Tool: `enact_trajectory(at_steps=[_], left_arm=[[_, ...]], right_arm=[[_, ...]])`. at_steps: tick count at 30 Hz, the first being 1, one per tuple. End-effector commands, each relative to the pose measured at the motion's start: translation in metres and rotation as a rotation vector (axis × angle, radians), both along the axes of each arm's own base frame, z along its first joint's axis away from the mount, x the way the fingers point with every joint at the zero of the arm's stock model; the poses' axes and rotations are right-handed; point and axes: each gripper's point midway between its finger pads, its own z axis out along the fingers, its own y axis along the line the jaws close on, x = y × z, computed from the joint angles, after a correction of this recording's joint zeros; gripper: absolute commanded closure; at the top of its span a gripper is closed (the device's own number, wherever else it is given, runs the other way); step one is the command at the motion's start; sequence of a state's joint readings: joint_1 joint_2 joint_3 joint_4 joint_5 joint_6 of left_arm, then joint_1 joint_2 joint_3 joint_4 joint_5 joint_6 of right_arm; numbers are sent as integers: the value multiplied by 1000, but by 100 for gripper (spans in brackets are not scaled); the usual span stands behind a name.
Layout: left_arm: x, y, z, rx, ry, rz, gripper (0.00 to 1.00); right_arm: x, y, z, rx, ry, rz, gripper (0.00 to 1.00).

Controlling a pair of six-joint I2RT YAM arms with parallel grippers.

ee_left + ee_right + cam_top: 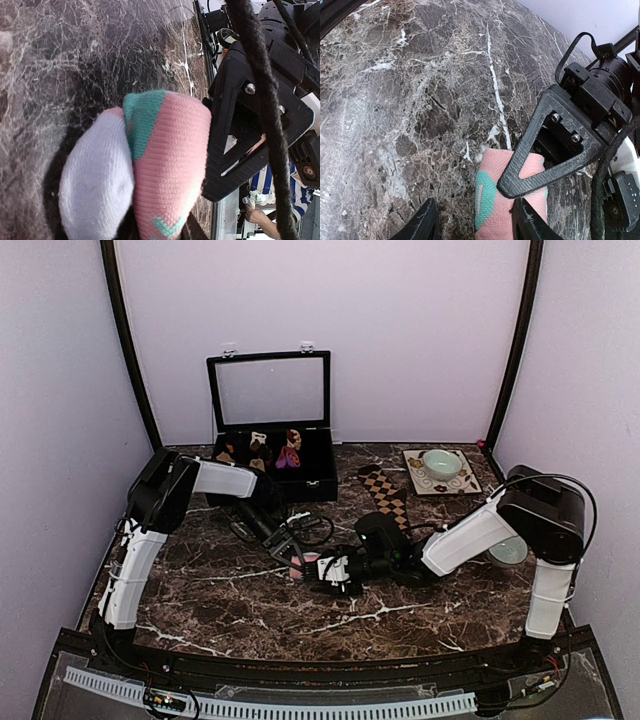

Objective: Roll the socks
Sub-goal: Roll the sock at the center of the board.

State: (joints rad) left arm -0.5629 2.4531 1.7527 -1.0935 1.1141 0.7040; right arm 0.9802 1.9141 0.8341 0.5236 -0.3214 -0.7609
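Pink knit with mint patches and a white bulge beside it: the pink sock, bunched into a fat wad low over the middle of the surface. Pinched by the left claw, one black finger laid across the wad in the right wrist view. Spread wide, the right claw, straddling the wad's near end. One finger touching the knit, the other just beside it with bare marble between; no grip there yet.

Judged as partway through the first roll. Bundled, but not visibly tucked or secured; whether rolled tight or merely folded over, cannot tell.

Flat and stretched out behind the right arm, the brown checked sock, well apart from both claws and untouched by the look of it.

Left to do, by this reckoning: finishing and securing the pink roll, setting it down, then the whole roll of the brown one. At the back, a black case with small bundles, no part of the job.
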Motion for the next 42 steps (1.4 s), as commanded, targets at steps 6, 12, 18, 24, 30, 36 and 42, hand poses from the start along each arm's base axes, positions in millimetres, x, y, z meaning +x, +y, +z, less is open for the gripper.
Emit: enact_trajectory(at_steps=[6,12,18,24,30,36,42], left_arm=[[-21,39,-56,261,1,-113,76],[-18,34,-46,234,-6,-109,67],[-11,31,-33,207,-56,-98,61],[-3,32,-11,193,-150,-93,41],[22,46,25,237,-427,-28,1],[48,64,68,243,-744,89,1],[96,89,146,221,-1221,382,1]], right_arm=[[38,-18,-7,-80,7,-123,50],[38,-28,-38,-156,84,-157,54],[27,-42,-66,-244,176,-175,59],[19,-52,-98,-316,282,-224,67],[4,-65,-114,-353,393,-275,75],[-9,-72,-118,-354,508,-323,80],[-18,-69,-116,-327,605,-350,81]])
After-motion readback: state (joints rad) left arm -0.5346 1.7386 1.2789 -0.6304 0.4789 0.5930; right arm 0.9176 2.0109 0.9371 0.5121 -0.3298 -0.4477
